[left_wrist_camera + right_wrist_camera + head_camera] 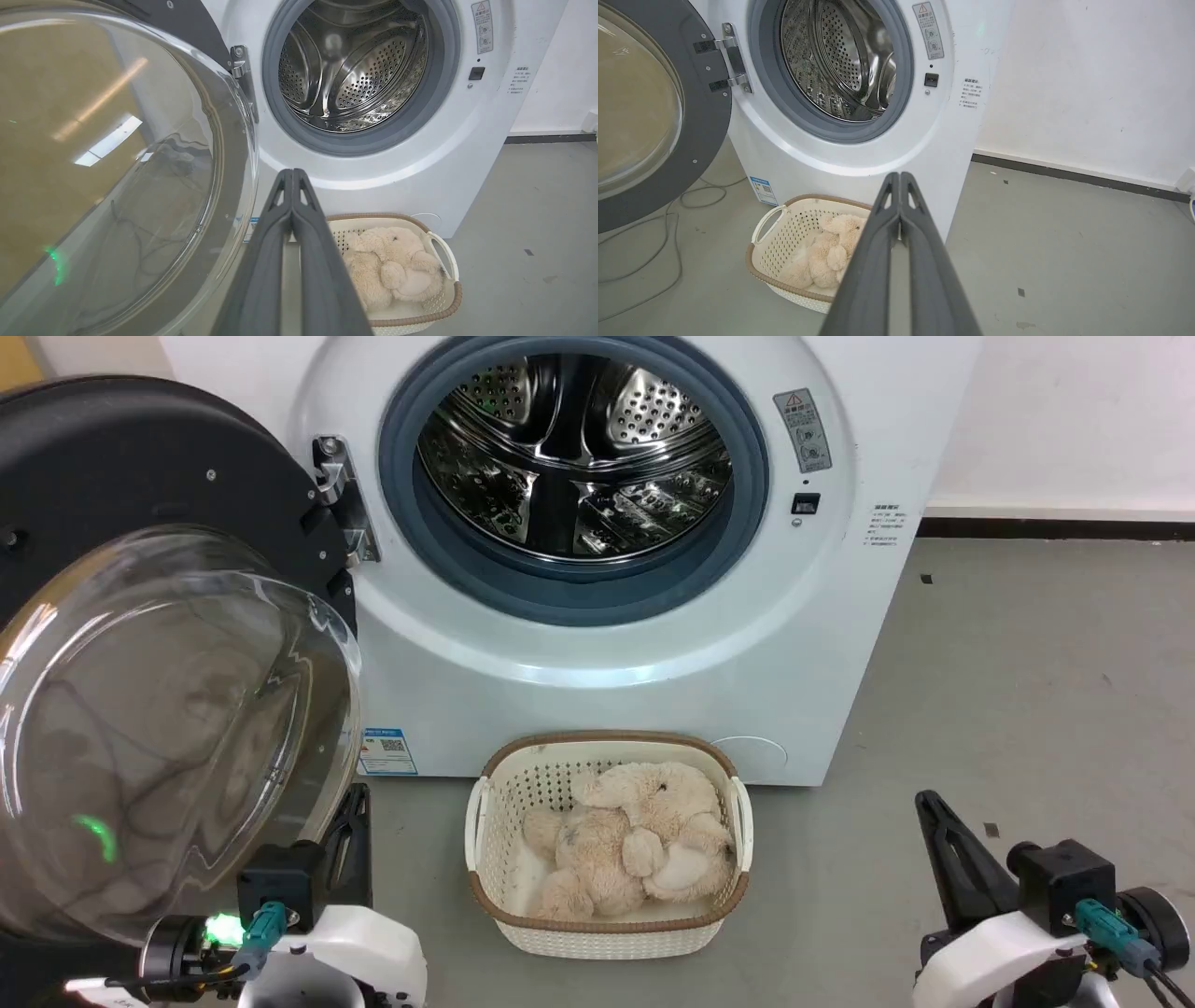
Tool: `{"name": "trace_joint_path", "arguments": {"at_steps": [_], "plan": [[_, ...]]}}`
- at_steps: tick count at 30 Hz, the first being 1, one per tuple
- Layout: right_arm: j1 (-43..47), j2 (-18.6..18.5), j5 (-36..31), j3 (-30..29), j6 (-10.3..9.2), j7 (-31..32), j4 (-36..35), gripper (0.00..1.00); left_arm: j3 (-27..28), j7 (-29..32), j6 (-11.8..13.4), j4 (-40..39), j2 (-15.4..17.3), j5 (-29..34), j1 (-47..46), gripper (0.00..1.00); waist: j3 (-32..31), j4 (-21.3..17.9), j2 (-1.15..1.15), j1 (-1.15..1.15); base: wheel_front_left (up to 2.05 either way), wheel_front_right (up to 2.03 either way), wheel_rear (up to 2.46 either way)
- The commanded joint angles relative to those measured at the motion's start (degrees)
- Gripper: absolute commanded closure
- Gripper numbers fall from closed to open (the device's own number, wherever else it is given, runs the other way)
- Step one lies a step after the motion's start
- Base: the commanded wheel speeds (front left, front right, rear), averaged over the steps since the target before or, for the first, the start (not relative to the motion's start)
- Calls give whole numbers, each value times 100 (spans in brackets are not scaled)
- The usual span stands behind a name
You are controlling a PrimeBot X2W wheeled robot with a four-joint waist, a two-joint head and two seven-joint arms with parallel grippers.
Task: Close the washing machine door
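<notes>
Grey floor [1027,709], lower frame.
Upper centre, washing machine [653,709]; just below it, white basket [611,938]; loose cable [681,254] lower left, right wrist view.

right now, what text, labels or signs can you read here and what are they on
No words are legible.
Grey sticker high on the washing machine: warning triangle, text too small.
Printed lines right of it: too blurred.
Blue label low on the front: QR code, text too small.

Washing machine door [117,177] wide open, left tool [292,175] fingertips touching
</notes>
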Motion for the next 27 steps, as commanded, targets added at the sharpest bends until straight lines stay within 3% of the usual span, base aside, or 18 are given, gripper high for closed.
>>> {"name": "trace_joint_path", "arguments": {"at_steps": [1, 27], "plan": [[-5, 26, -44, 1, 5, 3, -24, 100, 7, 2, -25, -23, 9, 17, 82, 100, 0, 0, 0, 0, 0, 0, 0], [-5, 26, -44, 1, 5, 3, -24, 100, 7, 2, -25, -23, 9, 17, 82, 100, 0, 0, 0, 0, 0, 0, 0]]}}
